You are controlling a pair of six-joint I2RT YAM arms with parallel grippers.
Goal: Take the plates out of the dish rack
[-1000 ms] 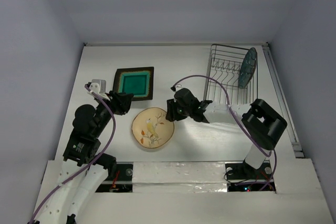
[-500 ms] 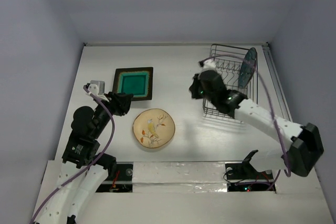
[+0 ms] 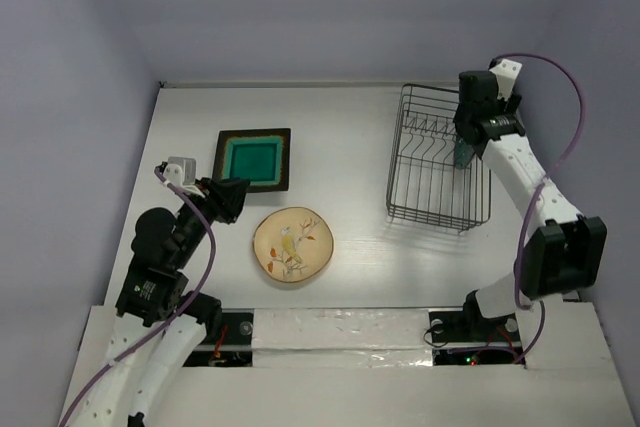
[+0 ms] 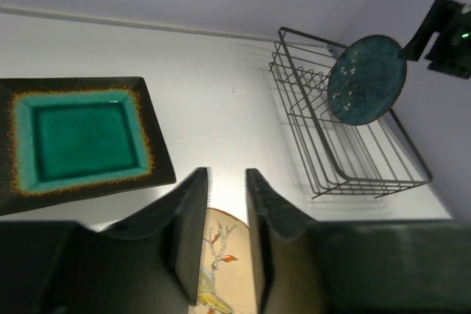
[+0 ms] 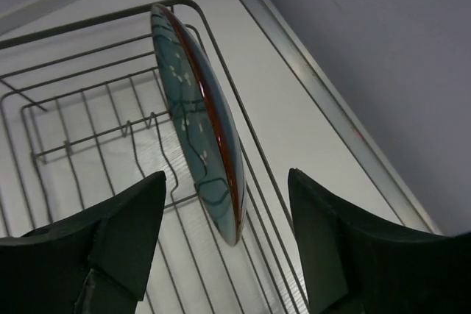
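The dark wire dish rack point(image 3: 437, 222) stands at the back right, also in the left wrist view point(image 4: 303, 35) and right wrist view point(image 5: 88, 18). One round blue-glazed plate point(image 5: 193, 119) stands upright on edge at its right side, also in the left wrist view point(image 4: 366, 79), and is mostly hidden under the arm in the top view point(image 3: 461, 154). My right gripper point(image 3: 472, 139) hovers just above it, open, with the jaws either side of the rim point(image 5: 228, 200). The square teal plate point(image 3: 254, 159) lies flat on the table. My left gripper point(image 3: 233, 197) is narrowly open and empty point(image 4: 227, 176).
A round tan plate with a bird design point(image 3: 291, 243) lies in front of the teal plate, under the left fingers in the left wrist view point(image 4: 221, 259). A metal rail point(image 3: 535, 187) runs along the table's right edge. Walls close in behind and at both sides.
My right arm has swung from the table's middle to the back right, ending over the blue plate in the rack. The left arm has barely moved.
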